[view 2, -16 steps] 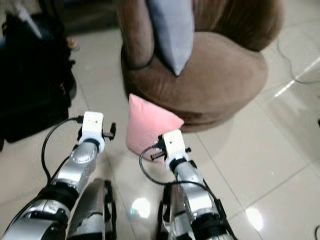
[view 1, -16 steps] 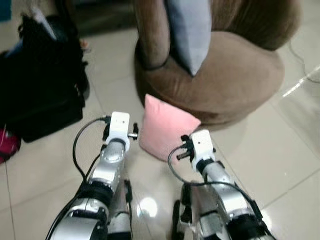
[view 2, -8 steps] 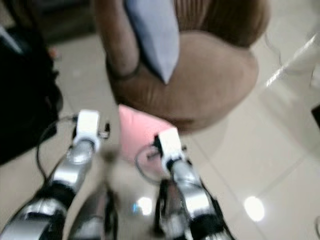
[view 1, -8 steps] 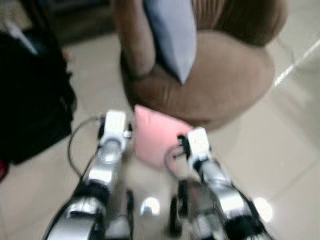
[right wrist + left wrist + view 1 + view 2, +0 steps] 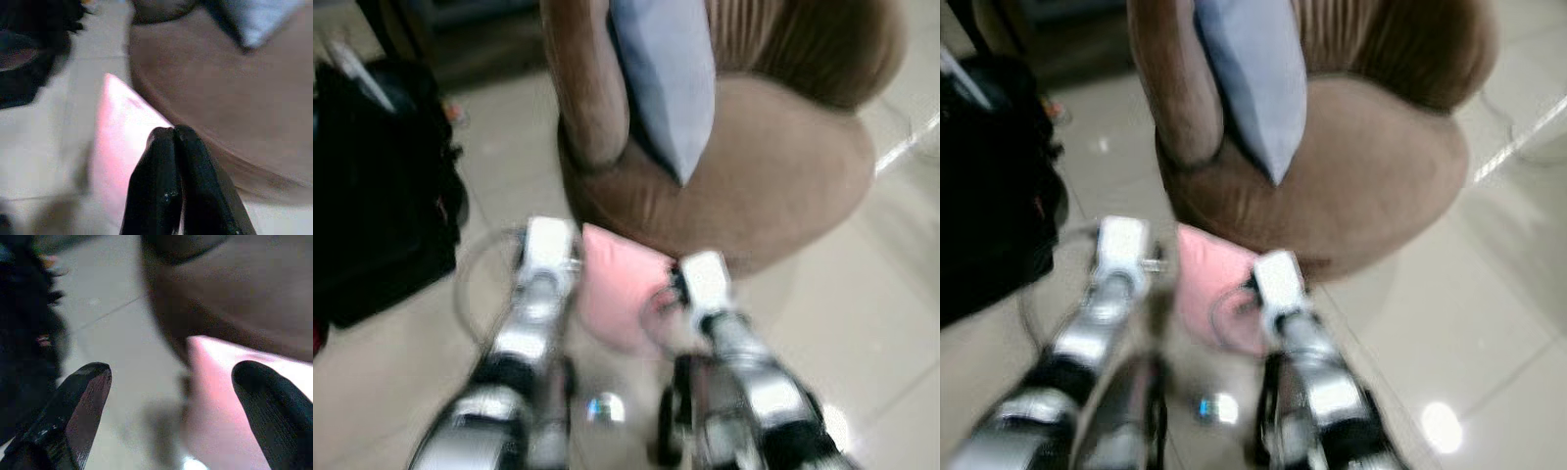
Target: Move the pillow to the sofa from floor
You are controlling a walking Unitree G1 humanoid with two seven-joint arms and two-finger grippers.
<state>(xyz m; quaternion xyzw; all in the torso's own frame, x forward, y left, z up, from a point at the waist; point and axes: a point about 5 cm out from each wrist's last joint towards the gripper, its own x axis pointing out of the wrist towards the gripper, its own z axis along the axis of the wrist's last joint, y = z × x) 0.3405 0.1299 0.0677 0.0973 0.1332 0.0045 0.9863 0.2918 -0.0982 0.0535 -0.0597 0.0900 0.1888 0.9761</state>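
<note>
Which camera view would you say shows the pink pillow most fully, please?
The left eye view: the pink pillow shows leaning against the sofa, though blurred. The right eye view matches; both wrist views show one corner, partly behind black fingers.

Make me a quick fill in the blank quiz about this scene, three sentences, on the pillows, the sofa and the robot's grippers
1. The pillow standing on the floor against the brown sofa is ____ in colour.
2. The grey pillow is propped on the ____.
3. The left gripper's fingers are open, while the right gripper's fingers are ____.

Missing words: pink; sofa; shut
</note>
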